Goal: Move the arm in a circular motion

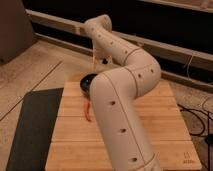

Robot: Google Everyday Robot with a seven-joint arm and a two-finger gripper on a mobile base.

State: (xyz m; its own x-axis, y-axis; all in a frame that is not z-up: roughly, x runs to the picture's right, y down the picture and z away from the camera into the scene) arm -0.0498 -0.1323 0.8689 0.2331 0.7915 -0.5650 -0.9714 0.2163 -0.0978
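A good part of the frame is taken up by my arm, cream-white, thick and rounded, dotted with small dark screw holes. It rises from the bottom edge, right of centre, and climbs to a bend right of the middle. From there it swings back toward the upper left to a second bend near the top centre, then turns down.

My pincer hangs at the end of that last downward stretch, just left of centre in the upper half. It is mostly tucked behind the arm's own bulk, so only a thin pale sliver and a dark bit show. Whether it is open or closed I cannot tell, nor whether it holds anything. The arm thus lies to the right of the pincer and below it, and arches over it as well.

Below the pincer in the frame, a dark bowl sits on the wooden tabletop, its right side hidden by the arm. Lower still, a small red object lies on the wood just left of the arm. A dark mat covers the floor along the table's left edge, in the lower left. Black cables trail at the right edge. Speckled floor fills the middle left.
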